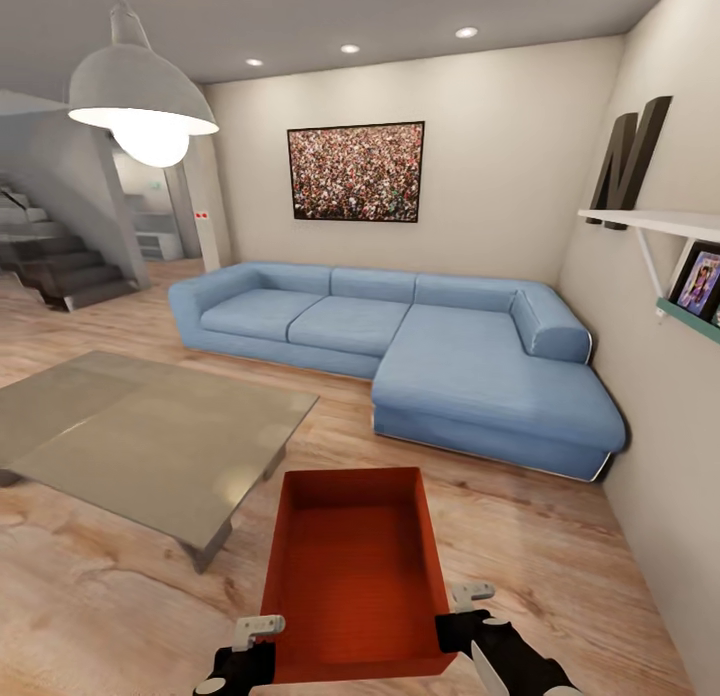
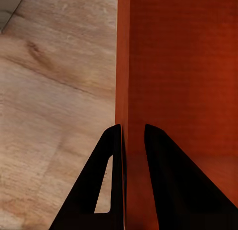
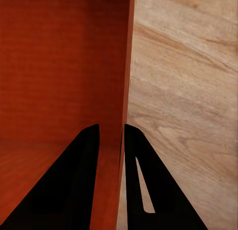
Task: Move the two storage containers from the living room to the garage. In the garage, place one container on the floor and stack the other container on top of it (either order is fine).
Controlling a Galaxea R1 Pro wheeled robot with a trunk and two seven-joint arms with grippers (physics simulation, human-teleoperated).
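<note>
I have one orange-red storage container [image 1: 355, 576] held up in front of me over the light wood-plank floor [image 1: 560, 536] of the living room, and I can see nothing inside it, just its finely ribbed bottom. Its long axis runs straight away from me toward the blue sectional sofa [image 1: 420, 346], open top facing up and sitting about level. My left gripper [image 2: 133, 141] is pinched narrow on the container's left side wall near the corner closest to me, one finger inside and one outside; my right gripper [image 3: 111, 141] clamps the right side wall the same way. Just beside the container, off to my left, stands the grey low table [image 1: 140, 426], its near corner close to the bin's far left corner. The sofa lies across the room ahead, with a framed picture [image 1: 356, 171] on the wall above it, a pendant lamp [image 1: 140, 101] hanging at upper left, stairs [image 1: 60, 266] beyond, and a wall shelf [image 1: 660, 221] to my right.
</note>
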